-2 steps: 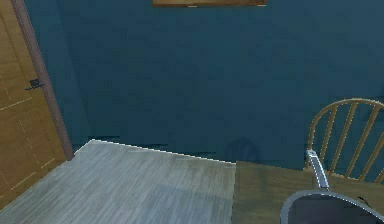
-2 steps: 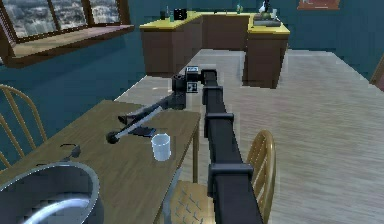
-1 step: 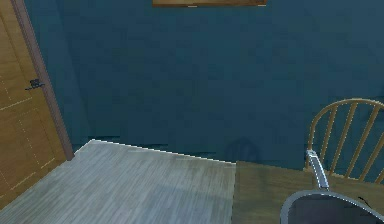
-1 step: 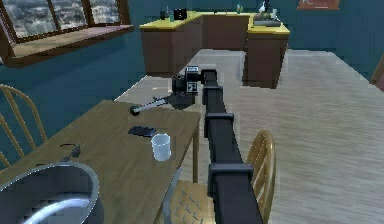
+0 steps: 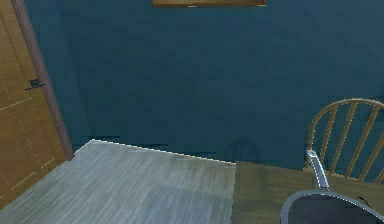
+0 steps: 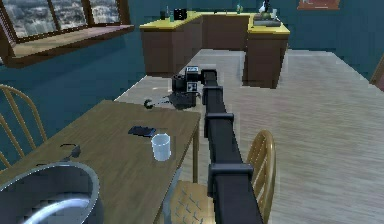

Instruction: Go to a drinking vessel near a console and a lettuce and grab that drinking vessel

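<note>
Cup (image 6: 161,147), translucent, cylindrical, on wood-grain table (image 6: 100,140); round metal pot (image 6: 60,172) nearby.

The arm (image 6: 222,135) is extended far out, thin fingers (image 6: 152,102) at its end.

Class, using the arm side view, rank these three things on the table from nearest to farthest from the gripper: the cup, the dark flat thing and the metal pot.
1. The dark flat thing, toward the far end of the table, lies nearest the gripper.
2. The cup, by the table's right edge, a little nearer the camera.
3. The pot, at the picture's bottom left, farthest.
</note>
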Tool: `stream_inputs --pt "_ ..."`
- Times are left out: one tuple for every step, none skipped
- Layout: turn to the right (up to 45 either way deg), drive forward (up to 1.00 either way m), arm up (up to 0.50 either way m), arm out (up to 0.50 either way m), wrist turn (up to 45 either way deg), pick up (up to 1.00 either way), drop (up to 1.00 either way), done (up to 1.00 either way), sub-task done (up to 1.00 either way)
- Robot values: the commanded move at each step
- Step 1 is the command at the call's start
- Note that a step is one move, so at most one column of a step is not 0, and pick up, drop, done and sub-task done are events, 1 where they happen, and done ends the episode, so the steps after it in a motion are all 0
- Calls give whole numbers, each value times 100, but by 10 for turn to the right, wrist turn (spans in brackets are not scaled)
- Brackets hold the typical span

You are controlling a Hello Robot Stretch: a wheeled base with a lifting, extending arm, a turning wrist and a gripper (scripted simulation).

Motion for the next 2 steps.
stream_inputs --pt "0 0 -30 0 0 0 0 0 0" --pt "0 0 0 0 0 100 0 0 0"
